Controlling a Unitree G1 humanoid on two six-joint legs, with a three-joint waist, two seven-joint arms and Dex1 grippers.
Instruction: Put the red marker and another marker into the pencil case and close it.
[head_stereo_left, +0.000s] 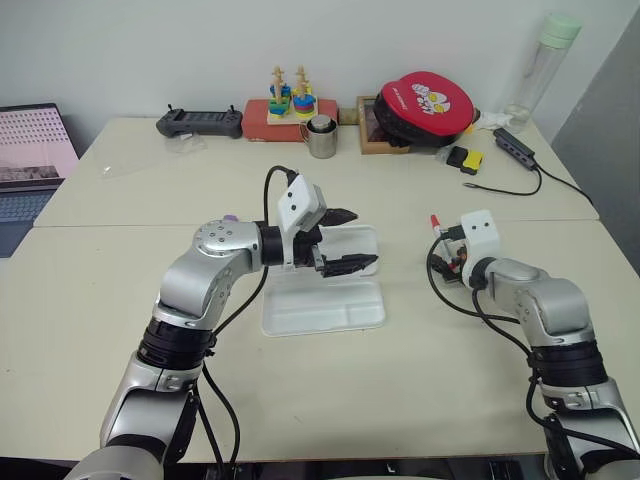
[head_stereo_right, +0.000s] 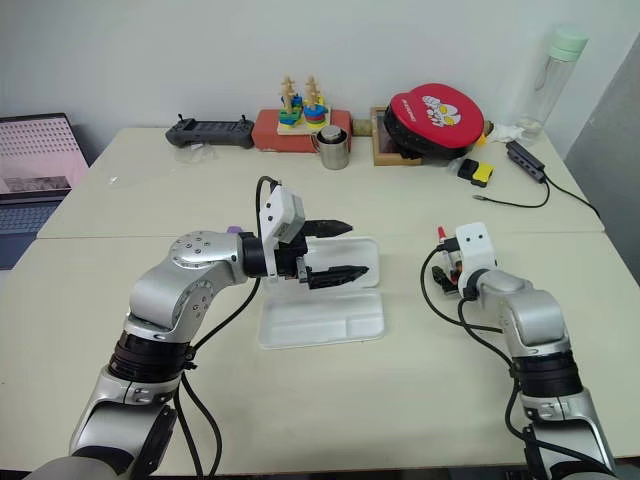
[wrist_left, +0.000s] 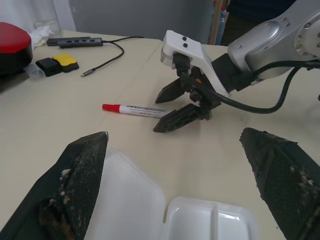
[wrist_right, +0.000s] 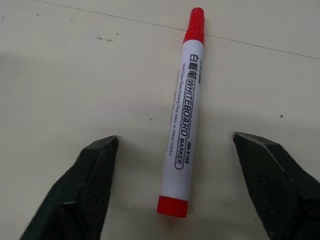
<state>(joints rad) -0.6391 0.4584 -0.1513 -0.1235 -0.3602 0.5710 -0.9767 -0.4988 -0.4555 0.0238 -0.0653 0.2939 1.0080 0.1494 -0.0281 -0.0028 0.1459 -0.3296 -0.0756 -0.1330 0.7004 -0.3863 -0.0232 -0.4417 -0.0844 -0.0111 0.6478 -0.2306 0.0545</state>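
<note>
The pencil case (head_stereo_left: 330, 310) lies open in the middle of the table, its lid (wrist_left: 125, 200) folded back and its white tray (wrist_left: 220, 222) showing nothing inside. My left gripper (head_stereo_left: 365, 238) hangs open just above it, pointing right. The red marker (wrist_right: 182, 115) lies flat on the table to the right, with its red cap (head_stereo_left: 435, 221) pointing away from me. My right gripper (wrist_right: 175, 138) is open and low over it, one finger on each side, neither touching. A bit of the purple marker (head_stereo_left: 230, 218) peeks out behind my left arm.
Along the back edge of the table stand a black controller (head_stereo_left: 200, 123), a stacking toy (head_stereo_left: 290, 95), a metal cup (head_stereo_left: 321, 137), a red round case (head_stereo_left: 428, 103) and a bottle (head_stereo_left: 540, 65). A USB hub with its cable (head_stereo_left: 515, 145) lies at the back right. A laptop (head_stereo_left: 30, 160) sits far left.
</note>
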